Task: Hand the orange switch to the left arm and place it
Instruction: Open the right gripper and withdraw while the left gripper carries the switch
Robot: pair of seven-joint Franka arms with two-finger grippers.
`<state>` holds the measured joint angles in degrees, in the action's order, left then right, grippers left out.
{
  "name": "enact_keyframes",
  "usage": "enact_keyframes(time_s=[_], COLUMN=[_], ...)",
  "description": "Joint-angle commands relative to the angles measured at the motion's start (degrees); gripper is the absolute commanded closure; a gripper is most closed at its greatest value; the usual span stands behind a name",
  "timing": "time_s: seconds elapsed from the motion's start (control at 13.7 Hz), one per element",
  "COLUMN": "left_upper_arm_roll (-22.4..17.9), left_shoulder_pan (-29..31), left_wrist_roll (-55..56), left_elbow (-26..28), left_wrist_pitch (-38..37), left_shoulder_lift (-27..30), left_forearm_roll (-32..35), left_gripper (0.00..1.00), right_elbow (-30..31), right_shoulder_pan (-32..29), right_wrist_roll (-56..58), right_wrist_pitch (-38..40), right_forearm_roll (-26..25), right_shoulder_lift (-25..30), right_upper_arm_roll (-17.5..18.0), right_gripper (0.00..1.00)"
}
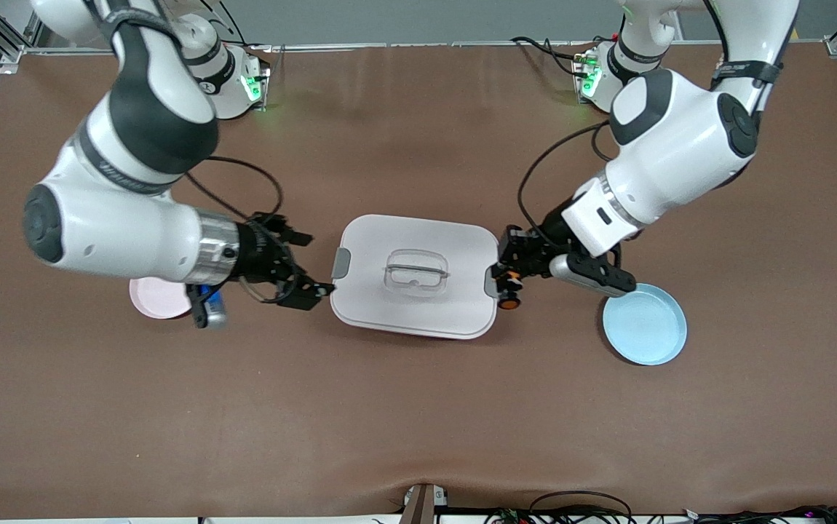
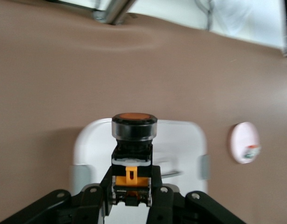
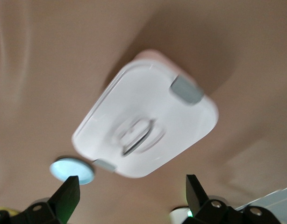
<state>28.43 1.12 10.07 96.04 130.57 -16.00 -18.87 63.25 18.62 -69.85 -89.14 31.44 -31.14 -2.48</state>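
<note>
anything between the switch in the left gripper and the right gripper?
Yes, the box sits on the table right between them. The left gripper holds the switch at the box's edge toward the left arm's end; the open right gripper hangs at its other edge.

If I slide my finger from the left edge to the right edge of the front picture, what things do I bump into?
Round pink plate → open right claw → big white plastic box with grey clasps → tiny black switch with orange cap, pinched in the left claw → round light-blue plate.
</note>
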Motion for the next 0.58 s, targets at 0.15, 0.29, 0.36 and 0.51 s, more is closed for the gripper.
enact_keyframes(time_s=[0.15,0.29,0.36,0.51], left_upper_arm_roll=[0.3,0.3,0.3,0.3], left_shoulder_pan=[6.2,9.5,11.3,14.8], left_wrist_roll=[-11.9,-23.1,-28.9,-39.6], left_elbow=[0.3,0.5,0.9,3.4], left_wrist_pitch=[-9.3,-12.7,-13.6,-13.7], left_shoulder_lift=[0.9,0.4,0.2,0.0], left_forearm_roll=[9.6,11.5,12.4,13.9], left_gripper=[1.0,1.0,1.0,1.0], right_elbow=[-0.1,-0.1,-0.1,-0.1], right_shoulder_pan=[-7.4,-11.0,-12.5,-15.1], right_wrist_roll=[24.4,34.9,39.9,49.2], right_wrist_pitch=[10.9,14.4,15.9,17.9], right_forearm_roll=[-9.3,-12.7,-14.9,-19.3], right_shoulder_lift=[2.6,3.3,3.5,4.2], right_upper_arm_roll=[0.7,0.7,0.7,0.6], right_gripper=[0.0,0.0,0.0,0.0])
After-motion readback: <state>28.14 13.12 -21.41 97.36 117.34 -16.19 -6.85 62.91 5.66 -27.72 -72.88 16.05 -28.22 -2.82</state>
